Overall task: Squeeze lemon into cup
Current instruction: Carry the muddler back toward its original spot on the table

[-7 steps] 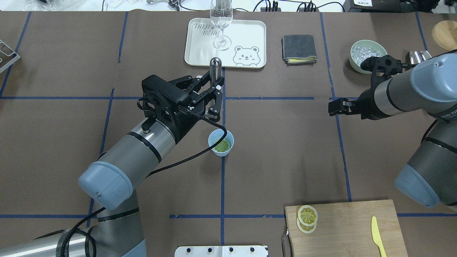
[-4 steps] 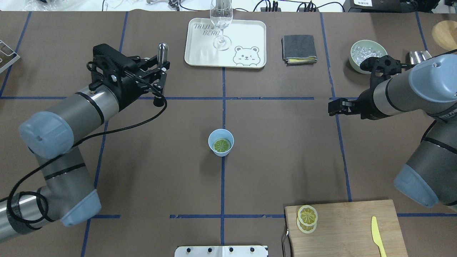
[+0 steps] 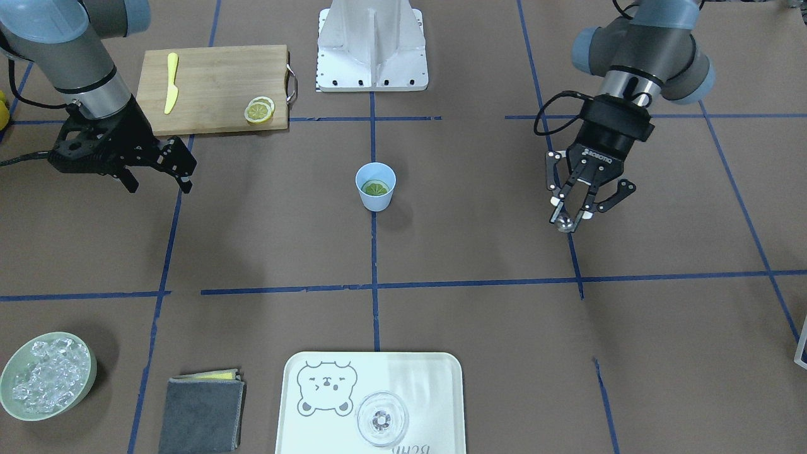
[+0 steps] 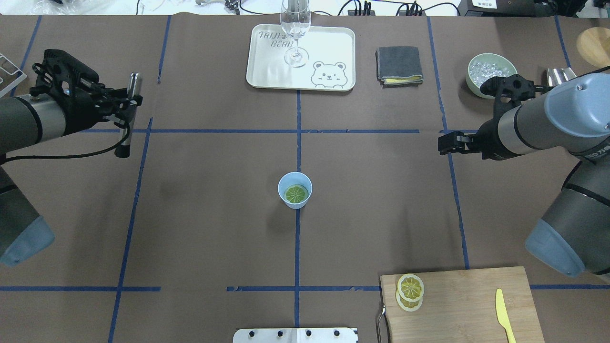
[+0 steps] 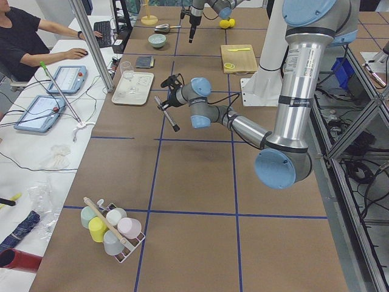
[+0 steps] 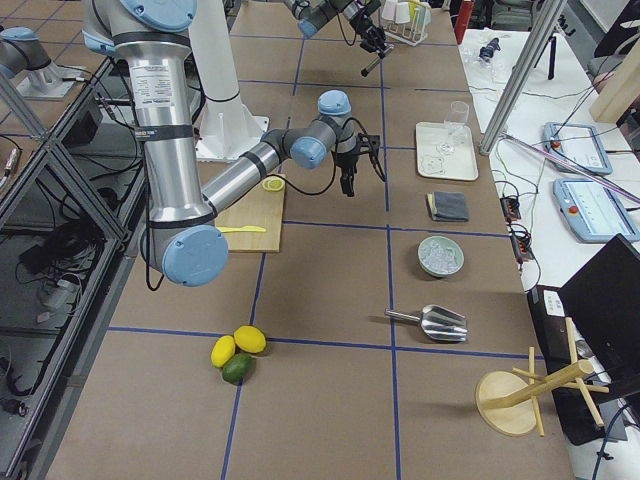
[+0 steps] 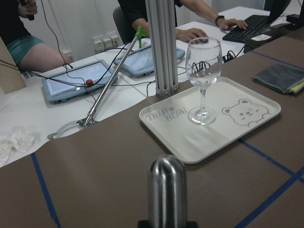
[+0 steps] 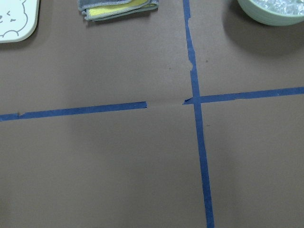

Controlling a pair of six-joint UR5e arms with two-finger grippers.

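Lemon slice (image 4: 296, 194) lies flat inside light blue cup (image 4: 286, 181), table centre, well apart from both grippers. Left gripper (image 3: 570, 214) pinches steel muddler (image 4: 135, 82). Right gripper (image 3: 157, 181): fingers spread, holding nothing. Spare slices (image 4: 410, 290) and yellow knife (image 4: 503, 309) on cutting board (image 4: 467, 295).

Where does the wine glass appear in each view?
Front-facing: the glass is at bottom centre, seen from above.
Overhead: top centre.
Exterior left: upper left.
Exterior right: upper right.
Left wrist: right of centre.
Right wrist: not in it.
Shared landmark: the bear tray that it stands on; only its corner shows in the right wrist view.
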